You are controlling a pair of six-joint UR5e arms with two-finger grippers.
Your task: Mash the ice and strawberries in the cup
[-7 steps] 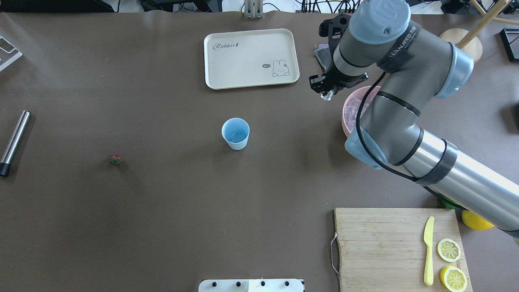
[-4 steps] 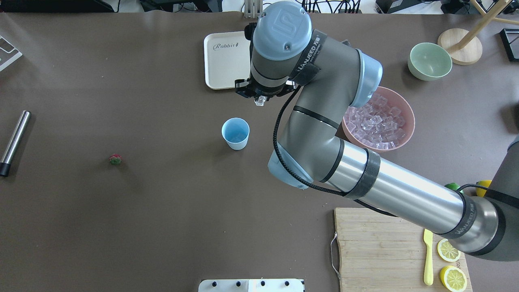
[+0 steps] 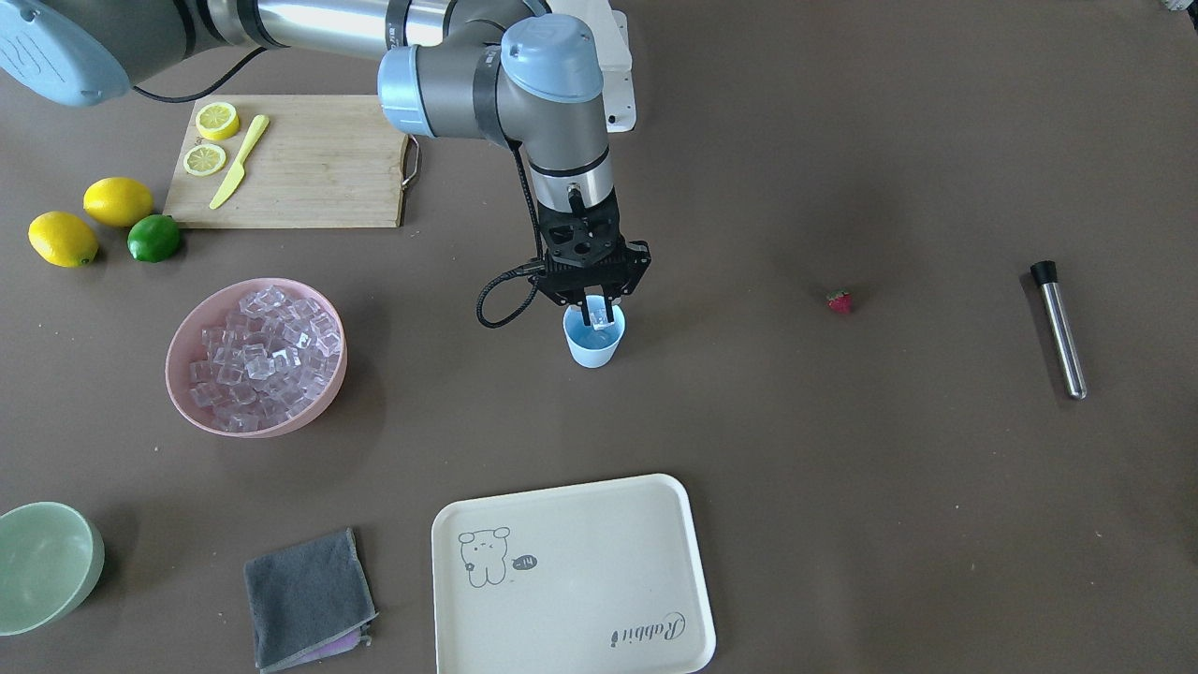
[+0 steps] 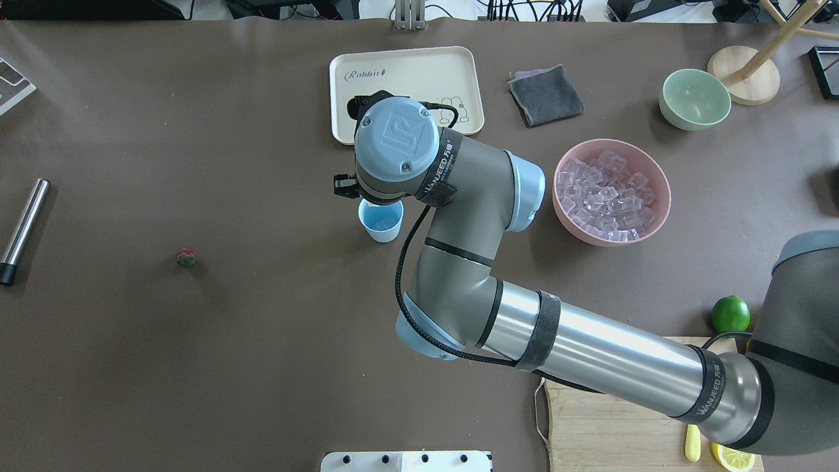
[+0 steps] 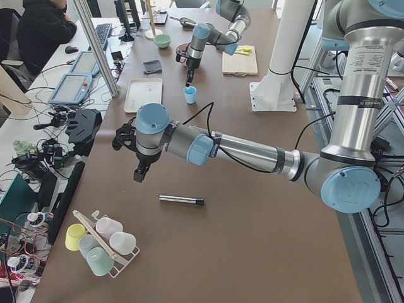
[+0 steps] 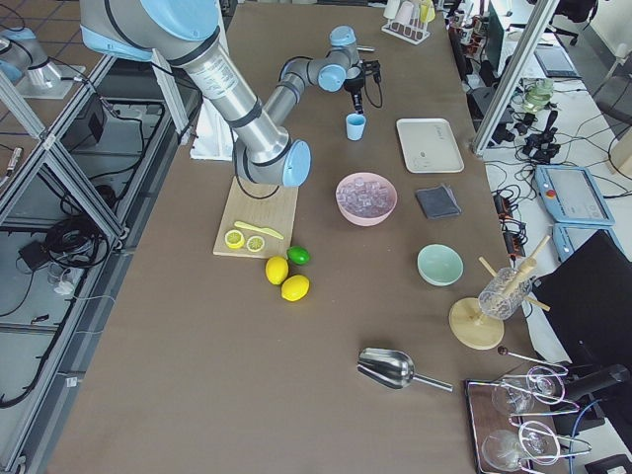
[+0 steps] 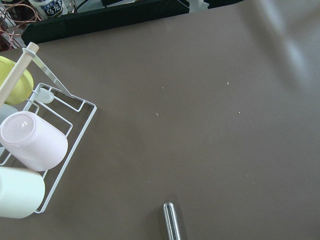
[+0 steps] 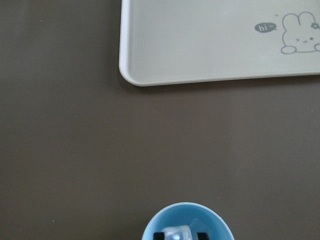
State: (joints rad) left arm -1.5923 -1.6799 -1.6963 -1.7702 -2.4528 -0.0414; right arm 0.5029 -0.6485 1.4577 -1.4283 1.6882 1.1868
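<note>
The light blue cup (image 4: 381, 226) stands upright mid-table, also in the front view (image 3: 593, 350). My right gripper (image 3: 596, 316) hangs straight above its mouth, shut on a clear ice cube (image 3: 600, 320). The right wrist view shows the cube (image 8: 178, 233) between the fingertips, just over the cup rim (image 8: 162, 216). More ice (image 4: 606, 193) fills the pink bowl (image 4: 661, 216) to the right. The tiny strawberry (image 4: 187, 257) lies alone on the table far left of the cup. My left gripper (image 5: 137, 175) shows only in the exterior left view, above the table; it is empty, but I cannot tell whether it is open or shut.
A cream tray (image 4: 367, 111) lies behind the cup, with a grey cloth (image 4: 545, 95) and a green bowl (image 4: 695, 98) further right. A steel rod (image 4: 23, 229) lies at the left edge. A cutting board (image 3: 309, 159), lemons and a lime (image 3: 154, 238) are near the robot.
My right arm has swung left from the pink bowl to over the cup, carrying the ice cube. The cup and the strawberry have not moved.
</note>
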